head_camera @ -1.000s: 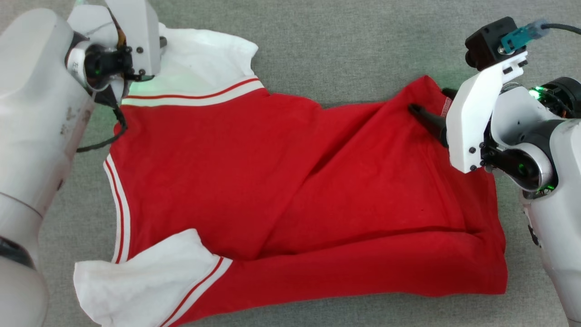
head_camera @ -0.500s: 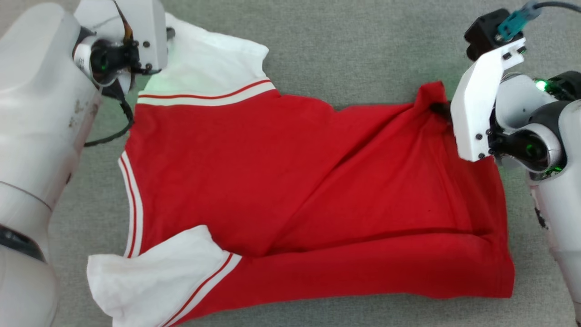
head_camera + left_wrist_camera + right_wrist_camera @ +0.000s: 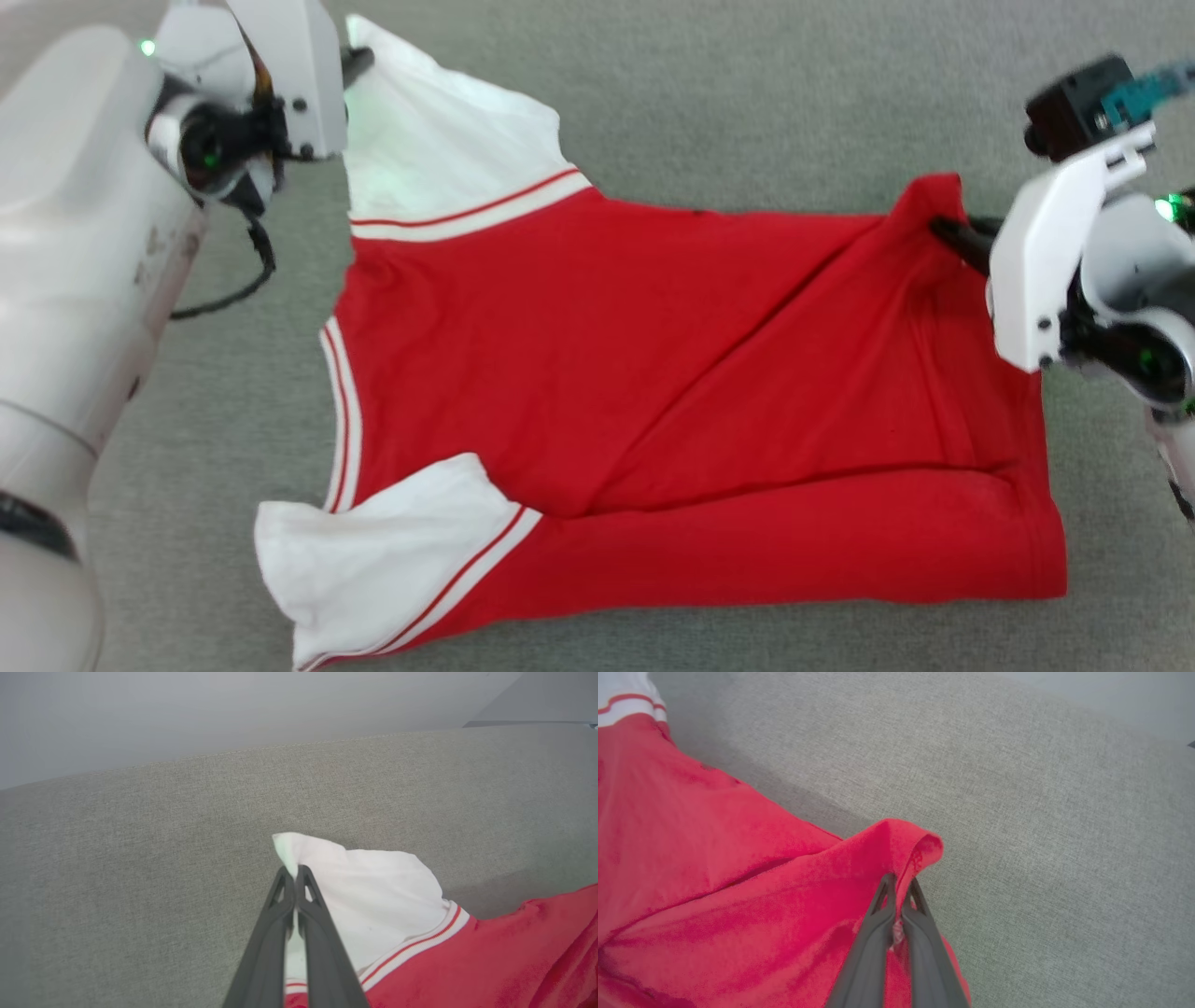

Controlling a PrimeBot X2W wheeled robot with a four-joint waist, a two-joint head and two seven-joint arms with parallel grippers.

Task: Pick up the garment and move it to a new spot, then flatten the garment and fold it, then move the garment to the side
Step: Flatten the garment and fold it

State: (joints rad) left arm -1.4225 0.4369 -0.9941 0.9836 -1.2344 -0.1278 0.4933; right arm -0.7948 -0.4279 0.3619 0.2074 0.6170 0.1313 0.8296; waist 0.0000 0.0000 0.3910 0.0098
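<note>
Across the middle of the head view, the large red jersey T-shirt with white short sleeves (image 3: 653, 373) lies spread on a grey, coarsely woven fabric surface (image 3: 747, 103). Its sleeves are toward the left of the frame and its hem toward the right. The red knit looks soft and matte, with a long diagonal crease running from the lower middle up toward the upper right corner. A folded band of cloth lies flat along the bottom edge. Red-and-white stripe trim borders each sleeve seam and the curved neck opening at the left. One white sleeve lies rumpled at the lower left, and the other is drawn up to a point at the upper left. In the left wrist view, the left gripper (image 3: 295, 871) has its two long dark fingers pressed together on that sleeve's tip, and a small peak of white cloth pokes out past them. At the upper right of the head view the red hem corner is lifted off the surface. In the right wrist view, the right gripper (image 3: 900, 882) is pinched closed on this corner, which curls over in a rounded fold above the fingertips, with a small pale scrap showing between the fingers. Beyond the far edge of the grey surface, at the top of the left wrist view, stands a smooth pale wall (image 3: 187, 714).
</note>
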